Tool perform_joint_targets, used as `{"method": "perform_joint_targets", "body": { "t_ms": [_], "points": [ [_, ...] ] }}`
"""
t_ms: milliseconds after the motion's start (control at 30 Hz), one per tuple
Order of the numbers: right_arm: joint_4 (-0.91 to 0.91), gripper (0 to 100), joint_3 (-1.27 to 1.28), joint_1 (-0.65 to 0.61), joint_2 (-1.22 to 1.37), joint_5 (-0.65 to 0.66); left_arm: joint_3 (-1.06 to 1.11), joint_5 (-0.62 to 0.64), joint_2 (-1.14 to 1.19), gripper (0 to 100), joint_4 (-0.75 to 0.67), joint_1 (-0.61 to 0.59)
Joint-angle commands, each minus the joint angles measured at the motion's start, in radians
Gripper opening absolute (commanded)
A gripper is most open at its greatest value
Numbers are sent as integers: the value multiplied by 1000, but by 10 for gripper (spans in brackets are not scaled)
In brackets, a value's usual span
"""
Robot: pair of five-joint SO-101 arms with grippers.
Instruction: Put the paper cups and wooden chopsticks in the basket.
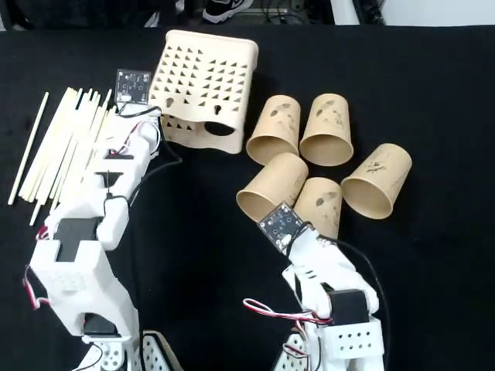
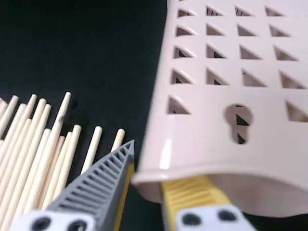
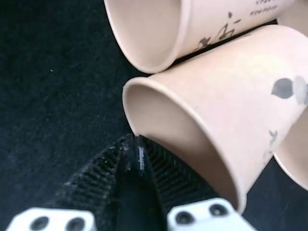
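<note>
The cream perforated basket (image 1: pixel 205 89) lies tipped on its side at the back. My left gripper (image 1: pixel 157 116) is at its lower left rim. In the left wrist view my left gripper (image 2: pixel 149 166) is closing on the basket (image 2: pixel 231 72) rim, its yellow finger inside and its grey finger outside. Wooden chopsticks (image 1: pixel 58 147) lie fanned out at the far left, chopsticks (image 2: pixel 43 149) beside the grey finger. Several paper cups (image 1: pixel 325 131) lie on their sides at the right. My right gripper (image 3: pixel 135 143) is shut, its tips against the mouth rim of one paper cup (image 3: pixel 216 110); it (image 1: pixel 285 219) sits beside that cup (image 1: pixel 321 202).
Black cloth covers the table (image 1: pixel 433 69). Both white arm bodies take up the near edge. Open cloth lies between the basket and the near cups, and at the far right.
</note>
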Motion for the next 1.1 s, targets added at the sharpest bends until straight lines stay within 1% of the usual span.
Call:
{"method": "perform_joint_targets", "body": {
  "t_ms": [0, 167, 300, 467, 500, 633, 833, 933, 1067],
  "points": [
    [18, 13, -4, 18, -70, 18, -93, 8, -26, 29, 80, -5],
    [18, 13, -4, 18, -70, 18, -97, 8, -135, 28, 245, 15],
    [18, 13, -4, 18, -70, 18, -97, 8, -265, 28, 400, 53],
    [18, 13, -4, 18, -70, 18, -97, 9, -440, 28, 555, 82],
    [18, 13, -4, 18, -70, 18, -97, 17, -473, 28, 591, 84],
    [18, 13, -4, 18, -70, 18, -113, 118, -580, 28, 715, 85],
    [18, 13, -4, 18, -70, 18, -237, 150, -628, 28, 895, 91],
    [18, 13, -4, 18, -70, 18, -334, 212, -620, 28, 997, 87],
    [18, 13, -4, 18, -70, 18, -453, 238, -624, 28, 1146, 94]
  ]
}}
